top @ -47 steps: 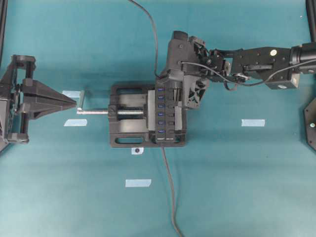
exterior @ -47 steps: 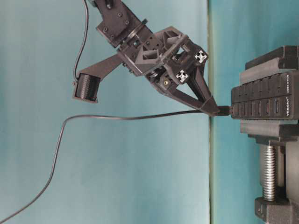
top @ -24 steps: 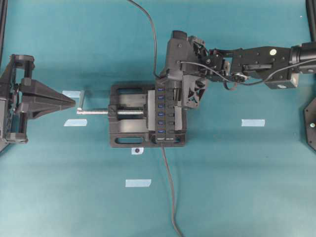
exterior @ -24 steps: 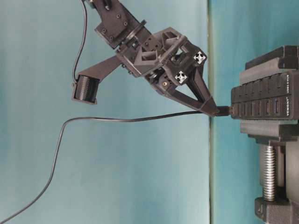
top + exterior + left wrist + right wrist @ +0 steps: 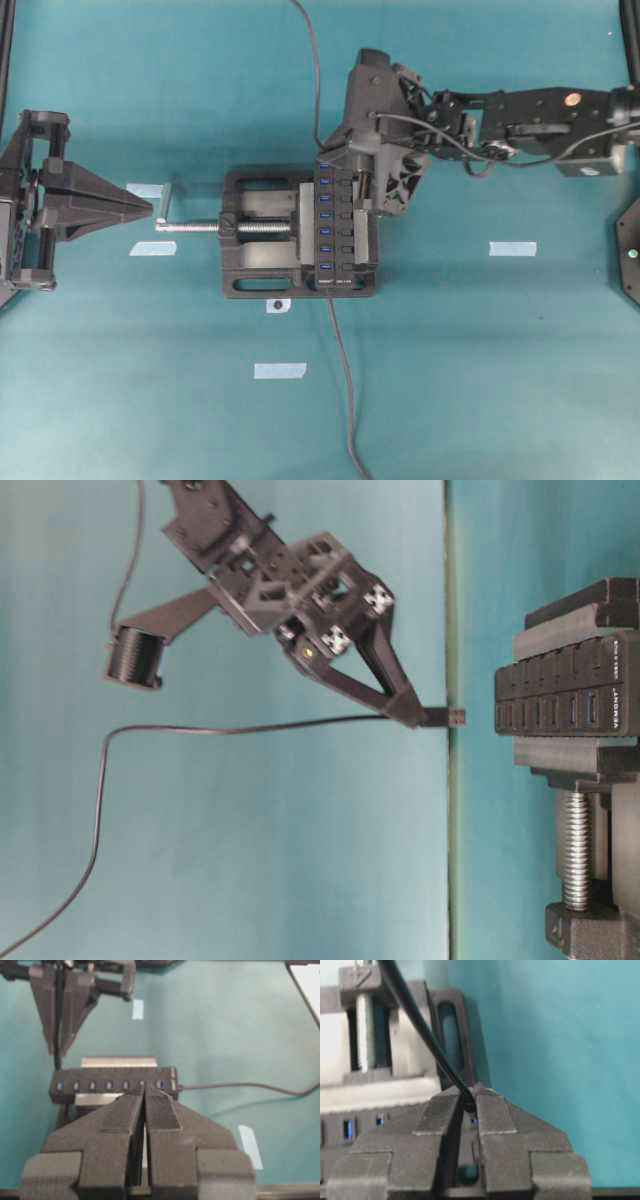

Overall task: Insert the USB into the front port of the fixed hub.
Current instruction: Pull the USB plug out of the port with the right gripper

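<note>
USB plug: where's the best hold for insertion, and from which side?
On the black housing just behind the metal tip of the USB, from the cable side. In the table-level view the plug lies level, tip toward the fixed hub, so the right end effector pinching there leaves the tip free and the cable trailing behind.
</note>
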{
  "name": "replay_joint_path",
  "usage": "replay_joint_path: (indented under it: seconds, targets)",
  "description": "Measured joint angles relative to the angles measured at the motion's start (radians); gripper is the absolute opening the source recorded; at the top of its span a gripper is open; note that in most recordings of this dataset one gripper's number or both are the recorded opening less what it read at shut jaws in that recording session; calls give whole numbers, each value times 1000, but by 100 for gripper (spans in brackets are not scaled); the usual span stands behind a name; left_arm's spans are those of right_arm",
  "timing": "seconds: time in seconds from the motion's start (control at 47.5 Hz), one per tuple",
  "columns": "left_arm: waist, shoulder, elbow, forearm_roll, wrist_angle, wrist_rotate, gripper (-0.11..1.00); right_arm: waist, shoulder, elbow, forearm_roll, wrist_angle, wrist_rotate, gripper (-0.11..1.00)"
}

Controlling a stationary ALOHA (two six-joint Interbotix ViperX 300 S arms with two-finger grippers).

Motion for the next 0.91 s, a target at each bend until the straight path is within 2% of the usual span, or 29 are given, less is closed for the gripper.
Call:
replay_joint_path:
  seconds: [0.4, 0.906]
  targets:
    - [0, 0, 0, 0, -2, 0, 0, 23, -83, 0, 29, 43, 3, 7]
    - [0, 0, 0, 0, 0, 0, 0, 109, -123, 0, 31, 58, 84, 7]
